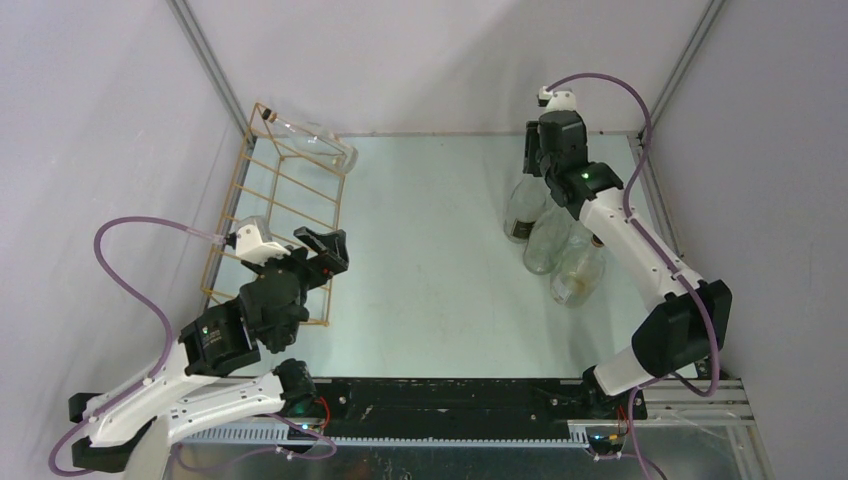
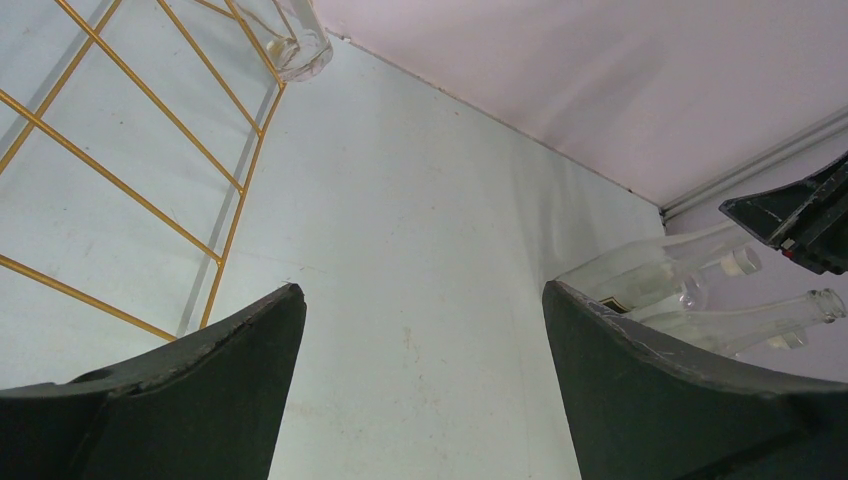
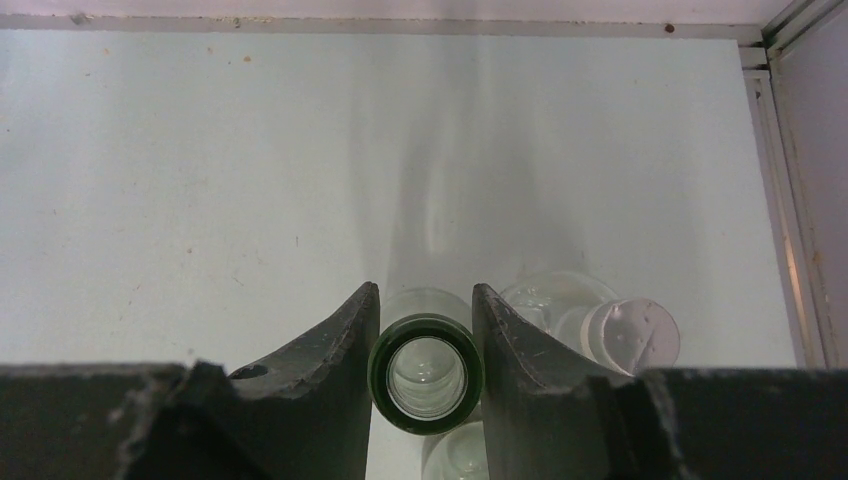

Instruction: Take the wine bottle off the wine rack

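Glass wine bottle in right claw stands upright.

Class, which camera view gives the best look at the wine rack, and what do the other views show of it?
The top view: nearly the whole wine rack shows, along the left side of the table. The left wrist view catches only a few of its gold bars; the right wrist view shows none of it.
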Controlling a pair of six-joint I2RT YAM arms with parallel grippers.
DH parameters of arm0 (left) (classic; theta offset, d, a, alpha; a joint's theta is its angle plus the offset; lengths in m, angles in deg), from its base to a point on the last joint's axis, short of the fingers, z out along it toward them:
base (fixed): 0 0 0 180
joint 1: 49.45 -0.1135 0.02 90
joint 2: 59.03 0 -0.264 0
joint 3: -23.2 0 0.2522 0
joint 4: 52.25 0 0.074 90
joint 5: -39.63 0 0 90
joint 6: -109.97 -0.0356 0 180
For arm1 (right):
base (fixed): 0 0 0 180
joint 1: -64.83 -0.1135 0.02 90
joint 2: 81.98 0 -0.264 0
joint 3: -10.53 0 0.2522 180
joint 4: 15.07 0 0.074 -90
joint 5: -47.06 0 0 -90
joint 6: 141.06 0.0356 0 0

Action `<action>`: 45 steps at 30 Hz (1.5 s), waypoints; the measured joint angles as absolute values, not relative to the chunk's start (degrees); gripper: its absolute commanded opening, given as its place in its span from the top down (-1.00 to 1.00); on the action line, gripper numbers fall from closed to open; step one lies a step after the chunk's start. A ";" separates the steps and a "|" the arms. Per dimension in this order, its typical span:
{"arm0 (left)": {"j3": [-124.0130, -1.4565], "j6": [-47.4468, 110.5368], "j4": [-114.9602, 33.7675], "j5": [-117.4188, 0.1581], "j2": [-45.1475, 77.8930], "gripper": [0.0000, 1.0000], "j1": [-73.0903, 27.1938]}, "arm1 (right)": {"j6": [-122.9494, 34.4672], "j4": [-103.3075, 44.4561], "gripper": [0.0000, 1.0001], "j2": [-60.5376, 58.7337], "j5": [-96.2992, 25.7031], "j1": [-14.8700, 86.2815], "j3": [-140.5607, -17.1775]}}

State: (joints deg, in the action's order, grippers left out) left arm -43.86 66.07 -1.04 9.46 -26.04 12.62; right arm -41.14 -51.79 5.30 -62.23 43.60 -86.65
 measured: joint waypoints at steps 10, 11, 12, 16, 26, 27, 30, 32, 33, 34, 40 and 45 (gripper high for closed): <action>-43.12 66.58 -1.06 9.46 -26.15 -0.90 12.62 | -40.51 -51.97 0.22 4.08 -61.77 43.71 -85.56; -42.95 66.58 -1.04 9.44 -26.15 -0.90 12.62 | -40.49 -51.99 0.18 4.04 -61.73 43.73 -85.56; -42.84 66.58 -1.06 9.44 -26.15 -0.90 12.62 | -40.47 -52.05 0.16 4.04 -61.70 43.73 -85.56; -42.79 66.64 -1.04 9.44 -26.15 -0.90 12.62 | -40.27 -51.97 0.03 3.69 -61.57 43.73 -85.56; -42.79 67.10 -1.04 9.35 -26.13 -0.92 12.62 | -40.55 -50.83 -0.23 -1.45 -61.79 44.23 -85.56; -42.79 67.08 -1.04 9.38 -26.13 -0.93 12.62 | -40.55 -50.83 -0.24 -2.04 -61.79 44.25 -85.58; -42.97 66.73 -1.00 9.49 -26.04 -0.95 12.62 | -40.58 -51.20 -0.28 -4.20 -61.55 44.32 -85.95; -43.75 65.96 -0.98 9.62 -25.63 -0.97 12.62 | -40.55 -51.68 -0.30 -5.67 -60.87 44.34 -86.87; -44.32 65.48 -0.98 9.77 -25.34 -0.97 12.62 | -40.53 -52.18 -0.30 -6.48 -60.35 44.34 -87.59; -45.09 64.87 -0.98 9.99 -24.90 -0.97 12.40 | -40.51 -52.69 -0.32 -7.33 -59.58 44.32 -88.44; -49.61 59.84 -2.35 5.88 -21.12 -0.98 5.84 | -40.75 -55.33 -0.38 -14.61 -56.41 40.71 -92.05; -52.52 55.41 -4.41 -0.59 -15.90 -1.00 0.03 | -41.43 -58.09 -0.38 -20.53 -54.29 33.76 -93.67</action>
